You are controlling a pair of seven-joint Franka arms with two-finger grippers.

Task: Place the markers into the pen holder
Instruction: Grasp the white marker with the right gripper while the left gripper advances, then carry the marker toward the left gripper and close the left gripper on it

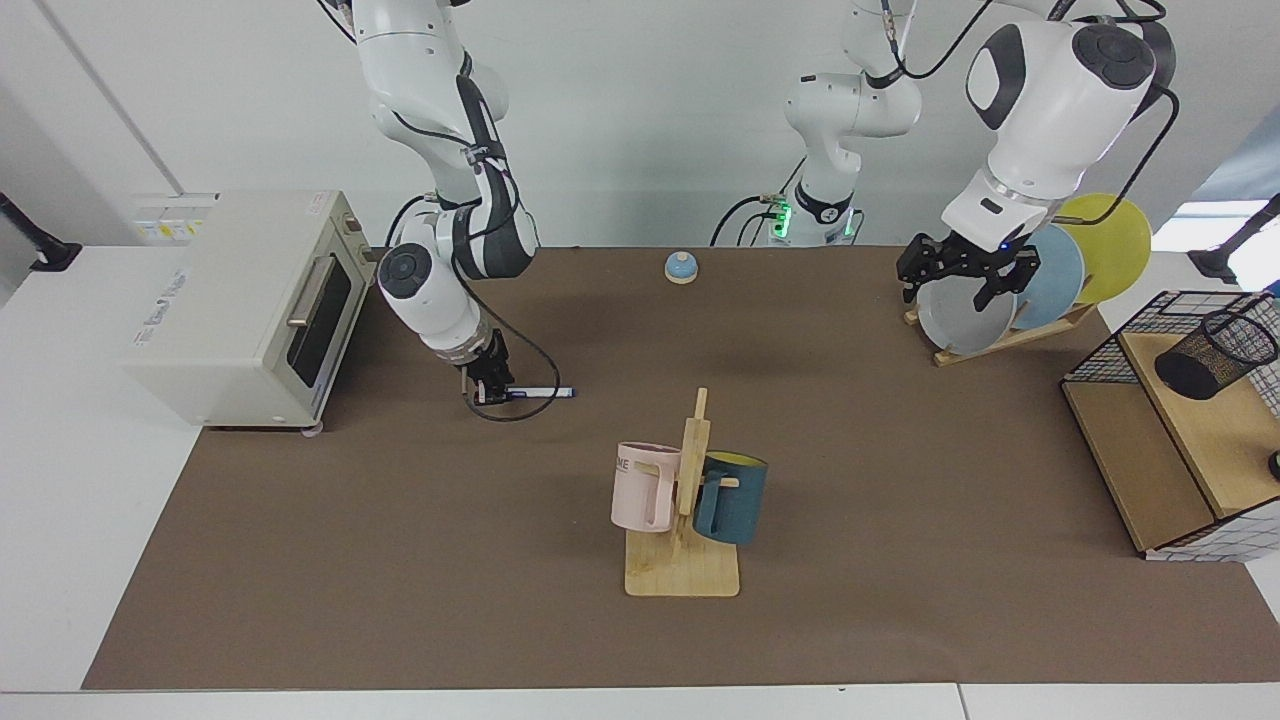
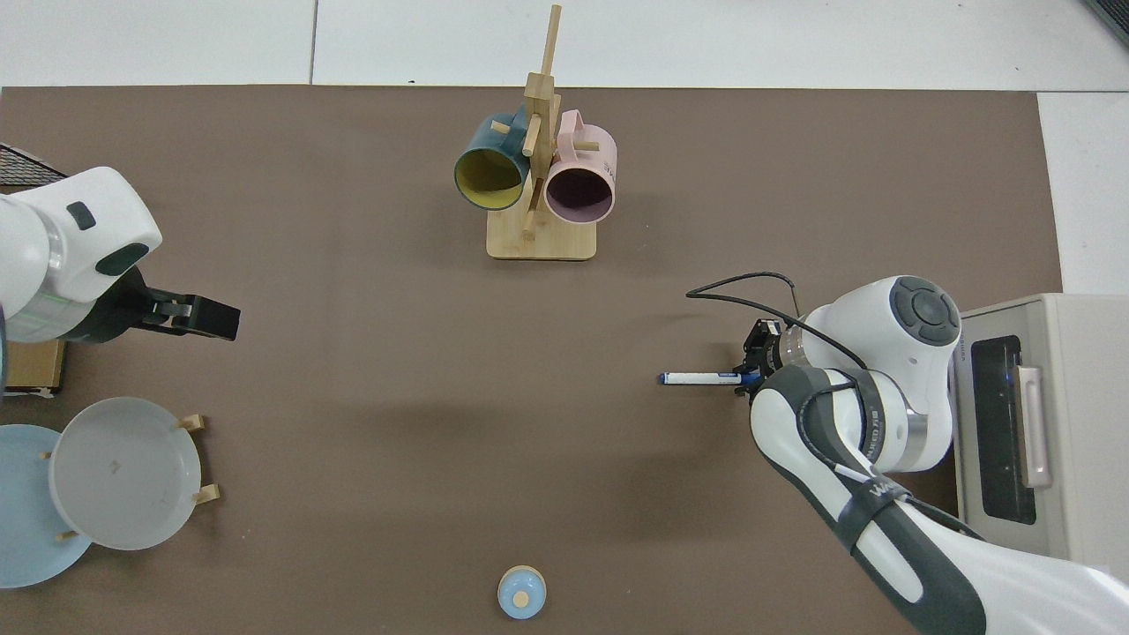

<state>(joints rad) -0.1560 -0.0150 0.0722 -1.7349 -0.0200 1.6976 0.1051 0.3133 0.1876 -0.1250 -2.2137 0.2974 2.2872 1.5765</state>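
white-barrelled, the marker (image 1: 540,393) lies flat on the brown mat (image 1: 400,560), its long axis running across the table, one blue end pointing toward the middle of the table and the other toward the toaster oven (image 1: 250,300). the right gripper (image 1: 490,392) is low at that oven-side end, its fingers narrowed around the barrel. the pen holder (image 1: 1215,352) stands upright on a wooden shelf inside the wire basket (image 1: 1100,345) at the far side of the table, well apart from the marker. the left gripper (image 1: 962,280) hangs in front of the plates (image 1: 965,318), fingers spread wide, holding nothing.
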